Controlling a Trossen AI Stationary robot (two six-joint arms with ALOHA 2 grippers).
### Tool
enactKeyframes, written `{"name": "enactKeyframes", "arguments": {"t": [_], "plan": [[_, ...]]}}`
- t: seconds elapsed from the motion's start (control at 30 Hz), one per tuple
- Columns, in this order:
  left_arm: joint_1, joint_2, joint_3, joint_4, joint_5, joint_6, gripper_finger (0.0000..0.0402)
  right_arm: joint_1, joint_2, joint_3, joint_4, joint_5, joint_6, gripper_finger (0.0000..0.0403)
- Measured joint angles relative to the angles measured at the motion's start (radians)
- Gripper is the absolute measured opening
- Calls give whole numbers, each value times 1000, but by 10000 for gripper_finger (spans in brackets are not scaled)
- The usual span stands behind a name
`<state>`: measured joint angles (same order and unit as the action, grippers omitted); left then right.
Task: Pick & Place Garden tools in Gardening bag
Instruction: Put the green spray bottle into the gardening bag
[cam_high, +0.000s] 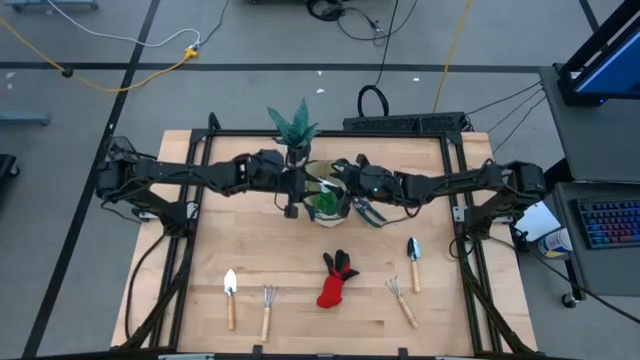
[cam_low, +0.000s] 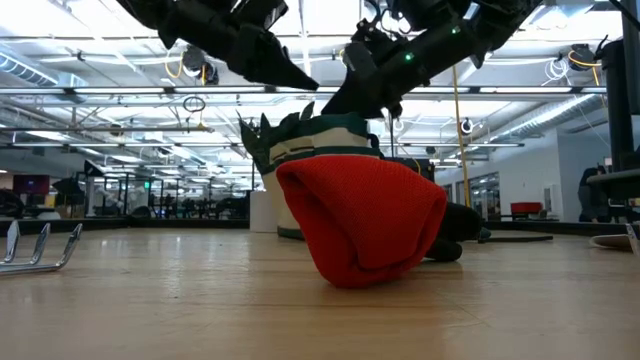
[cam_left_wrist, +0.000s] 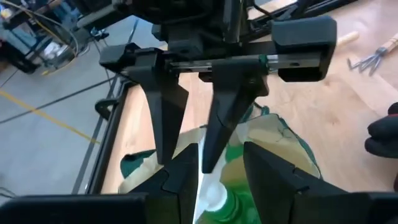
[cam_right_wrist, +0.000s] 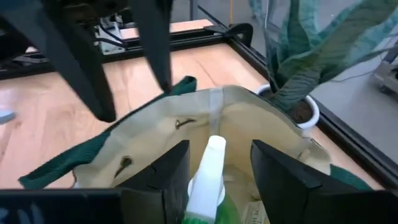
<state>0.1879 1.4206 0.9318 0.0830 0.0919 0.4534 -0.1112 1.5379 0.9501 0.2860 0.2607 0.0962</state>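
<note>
Both arms are stretched in from the sides and meet at the far middle of the table, right over the gardening bag (cam_high: 328, 200). The bag sits open-mouthed, just in front of the potted plant (cam_high: 293, 128), which is no part of the job.

The right gripper (cam_right_wrist: 214, 163) hangs directly above the bag's mouth with its fingers spread. The green spray bottle (cam_right_wrist: 208, 180) stands upright between them, white nozzle up, body already down inside the bag. The fingers flank the bottle and look clear of it, so I'd call that a release with the bottle in the bag.

The left gripper (cam_left_wrist: 214, 174) hovers over the bag's mouth too, fingers parted and the bottle between them; the right arm's fingers point down just ahead of it.

Now the layout that matters. Just right of the bag, almost under the right arm, lie the grey pruning shears (cam_high: 368, 212). On the near side sit the red-and-black glove (cam_high: 335, 281) in the middle, a trowel (cam_high: 413, 262) and hand rake (cam_high: 401, 299) to the right, another trowel (cam_high: 230, 296) and rake (cam_high: 267, 310) to the left, handles running mostly near-to-far. The shears are closest to the right gripper, which would first need to lift straight up clear of the bottle.
</note>
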Motion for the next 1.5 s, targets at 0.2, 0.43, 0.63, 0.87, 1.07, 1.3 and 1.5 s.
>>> {"name": "enactKeyframes", "arguments": {"t": [0.2,0.43,0.63,0.87,1.07,1.3,1.5], "plan": [[32,54,35,3,16,16,134,28,-80,2,-1,0,-79,173],[69,152,109,-3,129,37,134,94,-151,2,-158,-44,-87,163],[82,243,197,-120,157,43,134,128,-109,0,-188,-186,-132,152],[81,262,228,-196,162,49,134,134,-78,-1,-222,-185,-161,148],[82,254,228,-256,162,82,131,132,-79,1,-256,-185,-162,143],[81,254,228,-292,162,77,68,132,-79,0,-311,-185,-165,127],[81,254,228,-287,164,47,57,132,-80,0,-314,-184,-167,89]]}}
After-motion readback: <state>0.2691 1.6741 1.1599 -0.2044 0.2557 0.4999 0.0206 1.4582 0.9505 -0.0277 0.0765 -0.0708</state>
